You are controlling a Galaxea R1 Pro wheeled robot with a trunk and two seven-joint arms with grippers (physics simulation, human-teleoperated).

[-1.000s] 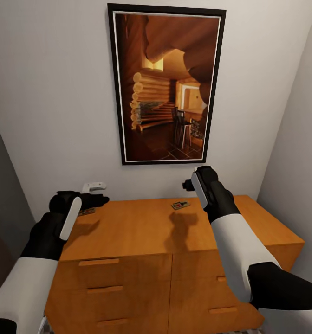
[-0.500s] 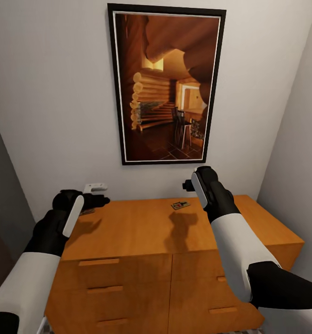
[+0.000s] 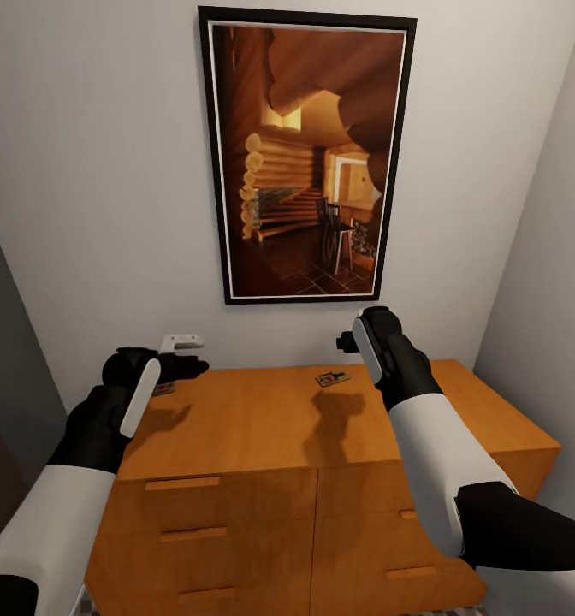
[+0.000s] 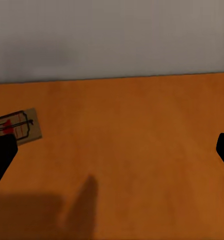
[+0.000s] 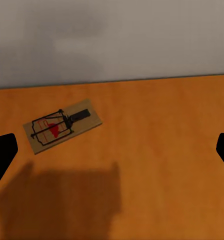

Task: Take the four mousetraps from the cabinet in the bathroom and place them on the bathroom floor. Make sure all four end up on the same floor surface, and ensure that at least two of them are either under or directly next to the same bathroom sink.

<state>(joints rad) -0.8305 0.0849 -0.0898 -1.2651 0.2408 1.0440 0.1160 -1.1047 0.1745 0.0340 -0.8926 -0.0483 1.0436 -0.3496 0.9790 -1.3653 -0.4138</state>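
Note:
The orange-brown cabinet (image 3: 262, 428) stands against the wall in the head view. One mousetrap (image 3: 332, 377) lies near the back of its top, just left of my right gripper (image 3: 351, 340). In the right wrist view this mousetrap (image 5: 62, 126) lies flat on the wood ahead of the open gripper (image 5: 112, 152), off to one side. A second mousetrap (image 3: 163, 389) sits at the top's left back corner, partly behind my left gripper (image 3: 189, 355). The left wrist view has that mousetrap (image 4: 17, 127) just beyond one fingertip (image 4: 1, 152), with the gripper (image 4: 112, 155) open and empty.
A large framed picture (image 3: 307, 154) hangs on the white wall behind the cabinet. Grey walls close in on both sides, forming a narrow alcove. Drawer fronts with bar handles (image 3: 182, 483) face me below the top.
My left arm has edged right and forward over the cabinet's left back corner, farther right of the mousetrap there. The right arm and the mousetraps have not moved.

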